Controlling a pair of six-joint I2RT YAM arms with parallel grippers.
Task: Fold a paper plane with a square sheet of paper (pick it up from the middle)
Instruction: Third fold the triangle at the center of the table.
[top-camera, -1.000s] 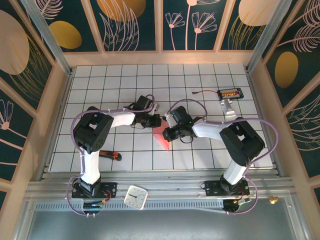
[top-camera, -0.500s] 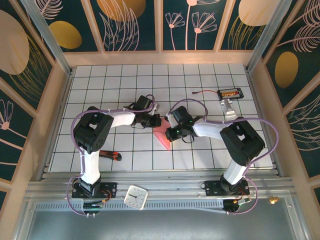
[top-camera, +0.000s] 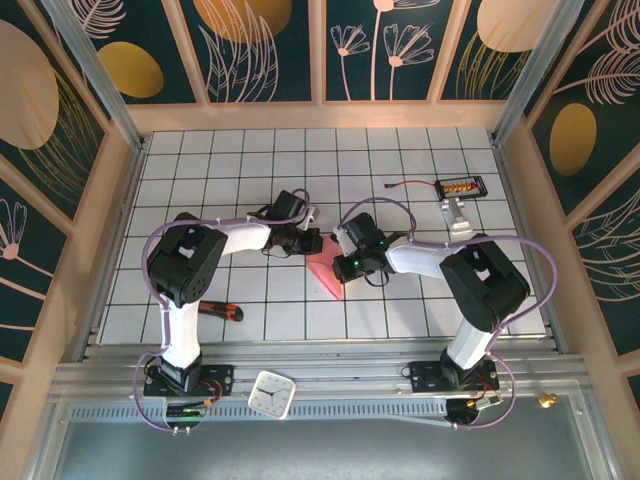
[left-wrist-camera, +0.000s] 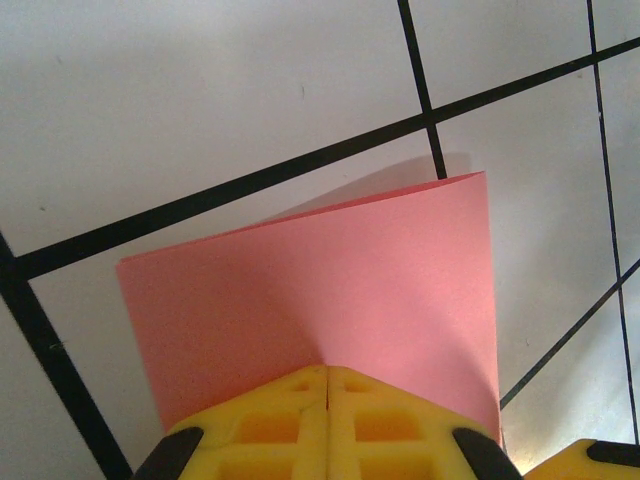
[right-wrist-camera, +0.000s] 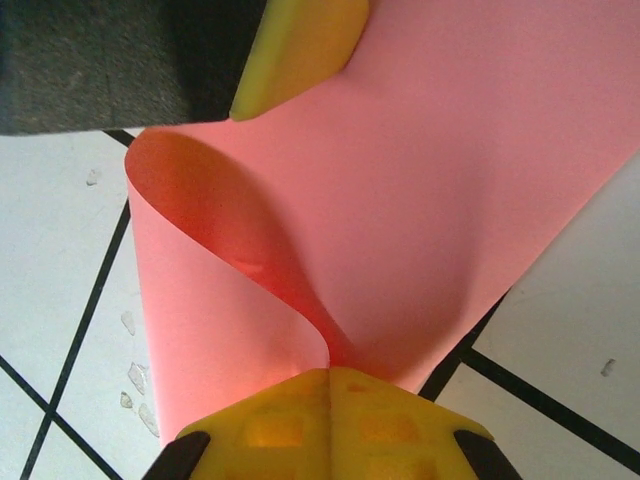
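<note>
The right gripper (right-wrist-camera: 328, 375) is clamped shut on one edge of the square sheet of paper (right-wrist-camera: 450, 200), which curls low over the grid table (top-camera: 420, 310) toward the left gripper (left-wrist-camera: 327, 372), closed on another edge. Within the last second the right wrist edged slightly toward the right — the first half-fold looks close, not yet creased.

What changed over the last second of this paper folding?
The right gripper, shut on the square sheet of paper, edged slightly toward the right side of the table, taking its part of the sheet along. The left gripper stayed put, also shut on the sheet. The clock and red-handled tool did not move.
</note>
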